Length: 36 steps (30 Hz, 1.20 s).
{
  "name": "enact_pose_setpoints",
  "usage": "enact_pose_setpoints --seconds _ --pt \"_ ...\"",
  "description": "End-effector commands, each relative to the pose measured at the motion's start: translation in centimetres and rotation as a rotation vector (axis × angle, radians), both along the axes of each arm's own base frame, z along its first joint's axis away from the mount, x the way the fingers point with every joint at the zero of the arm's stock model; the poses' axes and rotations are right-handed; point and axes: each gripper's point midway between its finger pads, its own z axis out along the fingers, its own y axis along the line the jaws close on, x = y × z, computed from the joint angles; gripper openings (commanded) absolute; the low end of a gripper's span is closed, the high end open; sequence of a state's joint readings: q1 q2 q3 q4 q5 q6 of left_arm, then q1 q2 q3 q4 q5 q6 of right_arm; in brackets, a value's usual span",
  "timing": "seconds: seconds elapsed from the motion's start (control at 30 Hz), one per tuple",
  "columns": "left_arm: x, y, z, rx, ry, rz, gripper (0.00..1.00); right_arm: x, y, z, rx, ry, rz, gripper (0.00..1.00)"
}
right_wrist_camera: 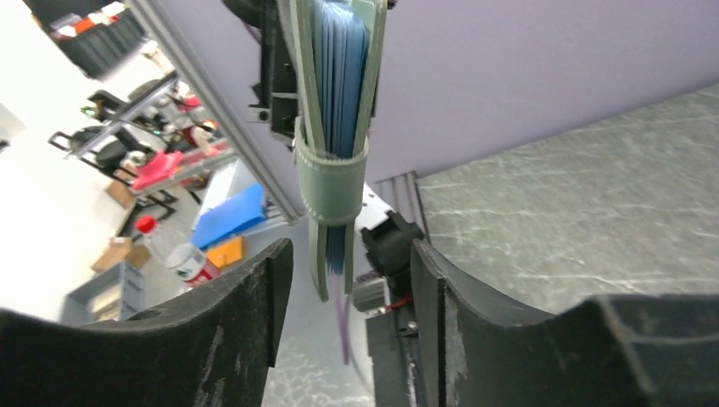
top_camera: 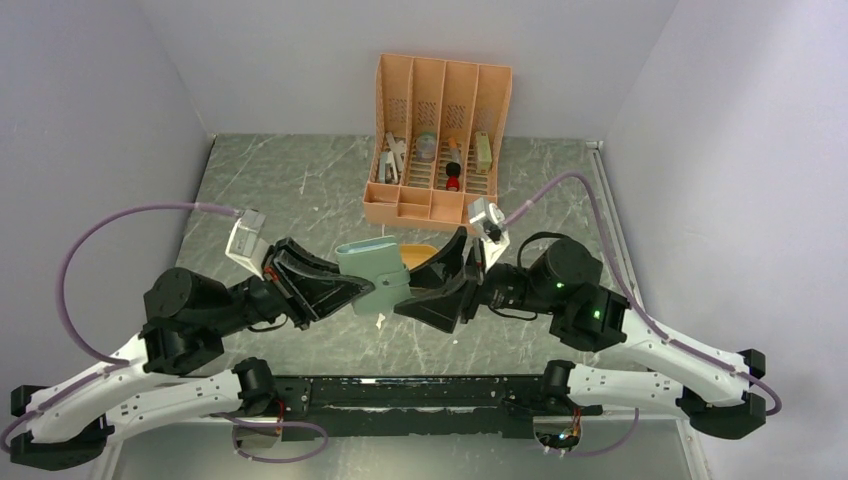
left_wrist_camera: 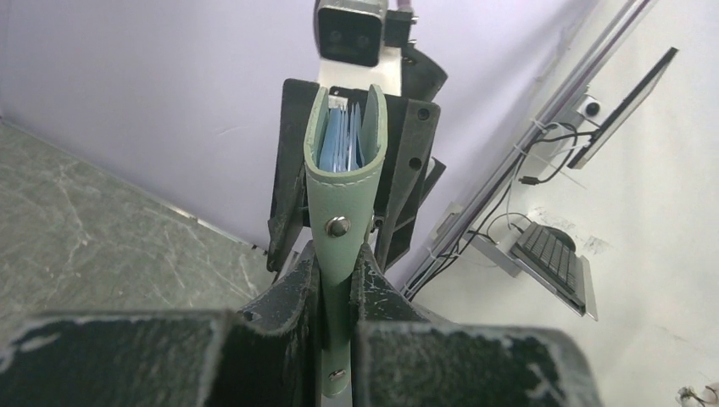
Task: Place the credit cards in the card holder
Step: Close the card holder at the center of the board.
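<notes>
place: robot lab | signs: walled test table [top_camera: 300,190], keyboard [left_wrist_camera: 555,254], monitor [left_wrist_camera: 632,102], cluttered racks [right_wrist_camera: 127,127]

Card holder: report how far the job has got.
Done: blue credit cards sit inside the card holder. In hand: the left gripper clamps the holder off the table; the right gripper stands open around it. Left: putting it down; loose cards, if any, are hidden.

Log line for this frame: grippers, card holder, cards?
left gripper: shut on card holder | right gripper: open, straddling card holder, no contact | credit cards: inside card holder, edges showing
</notes>
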<state>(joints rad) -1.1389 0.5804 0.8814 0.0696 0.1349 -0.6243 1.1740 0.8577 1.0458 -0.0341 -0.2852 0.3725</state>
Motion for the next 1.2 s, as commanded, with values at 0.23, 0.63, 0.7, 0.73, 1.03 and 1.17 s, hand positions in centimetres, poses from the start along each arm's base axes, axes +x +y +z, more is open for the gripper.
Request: enact_pose_setpoints --seconds 0.23,0.63,0.7,0.73,1.03,1.17 --pt "-3.4 1.8 4.4 -0.084 -0.157 -0.112 0.05 -4.2 -0.6 4.3 0.177 0.107 0.242 0.62" --pt "-4.2 1.7 5.1 -0.106 -0.191 -0.154 0.05 -4.5 1.1 3.6 0.148 0.161 0.308 0.32" --pt "-4.2 1.5 5.1 -0.106 -0.194 -0.162 0.05 -4.3 1.3 3.5 0.149 0.163 0.300 0.25" --pt "-4.3 1.4 5.2 -0.107 -0.195 -0.165 0.05 -4.2 1.4 3.5 0.148 0.163 0.297 0.23" --pt "-3.8 0.7 4.7 -0.094 -0.166 -0.161 0.43 -1.2 1.5 2.7 0.095 0.134 0.097 0.00" --pt "-3.7 0.6 4.3 -0.102 -0.150 -0.166 0.50 0.3 1.0 2.4 0.107 0.119 0.002 0.00"
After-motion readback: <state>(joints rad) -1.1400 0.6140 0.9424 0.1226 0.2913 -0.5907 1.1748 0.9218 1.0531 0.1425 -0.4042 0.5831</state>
